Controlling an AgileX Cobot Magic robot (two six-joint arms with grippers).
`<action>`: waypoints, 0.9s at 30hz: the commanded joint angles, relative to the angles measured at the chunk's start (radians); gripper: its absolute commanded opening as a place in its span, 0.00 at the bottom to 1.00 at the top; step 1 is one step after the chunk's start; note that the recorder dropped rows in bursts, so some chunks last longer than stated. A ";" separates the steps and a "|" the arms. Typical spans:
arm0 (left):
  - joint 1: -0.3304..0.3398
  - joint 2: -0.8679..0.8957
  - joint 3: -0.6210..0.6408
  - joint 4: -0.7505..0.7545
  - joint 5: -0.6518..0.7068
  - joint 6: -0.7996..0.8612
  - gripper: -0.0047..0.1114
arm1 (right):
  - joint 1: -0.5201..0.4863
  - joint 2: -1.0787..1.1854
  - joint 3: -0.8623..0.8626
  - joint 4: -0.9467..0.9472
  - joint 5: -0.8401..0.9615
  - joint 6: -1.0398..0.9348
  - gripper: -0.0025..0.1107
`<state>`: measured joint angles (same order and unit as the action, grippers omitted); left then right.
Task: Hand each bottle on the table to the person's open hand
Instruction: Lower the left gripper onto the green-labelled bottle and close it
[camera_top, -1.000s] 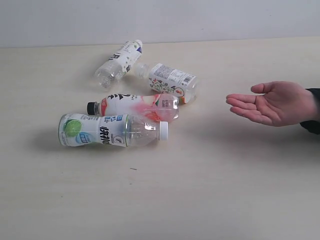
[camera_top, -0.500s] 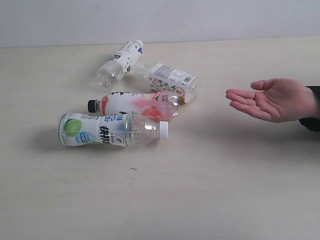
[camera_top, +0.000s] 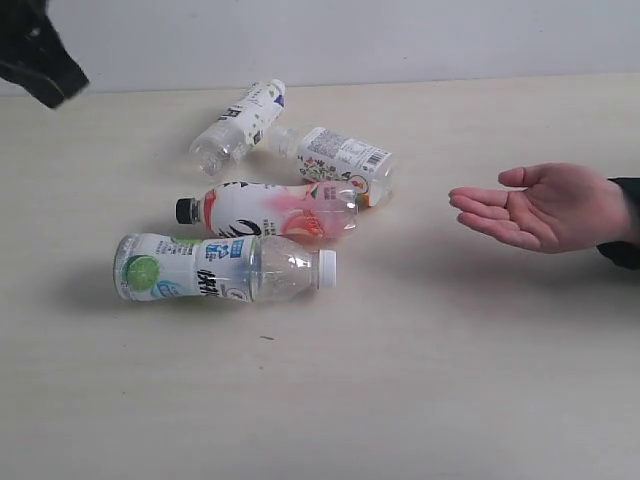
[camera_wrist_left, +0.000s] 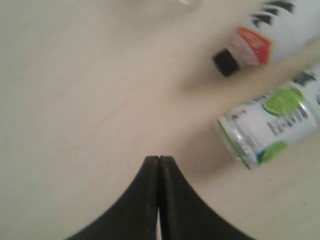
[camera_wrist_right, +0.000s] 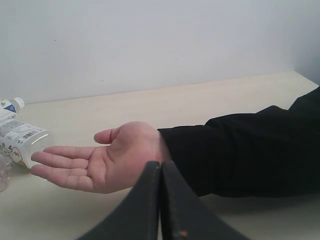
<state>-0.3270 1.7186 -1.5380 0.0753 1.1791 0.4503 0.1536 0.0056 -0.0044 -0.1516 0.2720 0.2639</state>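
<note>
Left pincer (camera_wrist_left: 159, 162): jaws pressed together, holding nothing; its arm (camera_top: 38, 55) shows in the upper left corner of the exterior view, well apart from the bottles.
Right pincer (camera_wrist_right: 160, 167): also closed on nothing, facing the palm.
Person's open hand (camera_top: 545, 207): palm up at the right edge of the exterior view, waiting above the worktop (camera_top: 400, 380).
Bottles: all four lie on their sides, left of centre. The green-label bottle (camera_top: 222, 268) is lowest, the pink-label bottle (camera_top: 270, 208) just above it, the floral bottle (camera_top: 340, 160) and the dark-print bottle (camera_top: 238, 122) higher up.
Step in hand, as I judge it: bringing the left arm in for a first pick.
How I'd do it: spread the jaws before descending. I'd take the green-label bottle first, since its sides look clear.
Grip: across the labelled body, square to its long axis, not the clear neck.
Watch for: a lying bottle rolling under a skewed touch and nudging the pink one beside it.
</note>
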 joint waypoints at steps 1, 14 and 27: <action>-0.159 0.046 -0.013 -0.003 0.042 0.248 0.11 | 0.003 -0.006 0.004 -0.004 -0.008 0.000 0.02; -0.360 0.106 -0.002 -0.048 0.042 0.438 0.71 | 0.003 -0.006 0.004 -0.004 -0.008 0.000 0.02; -0.358 0.124 0.192 -0.058 -0.168 0.511 0.73 | 0.003 -0.006 0.004 -0.004 -0.008 0.000 0.02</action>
<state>-0.6830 1.8424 -1.3729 0.0205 1.0651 0.9393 0.1536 0.0056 -0.0044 -0.1516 0.2720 0.2639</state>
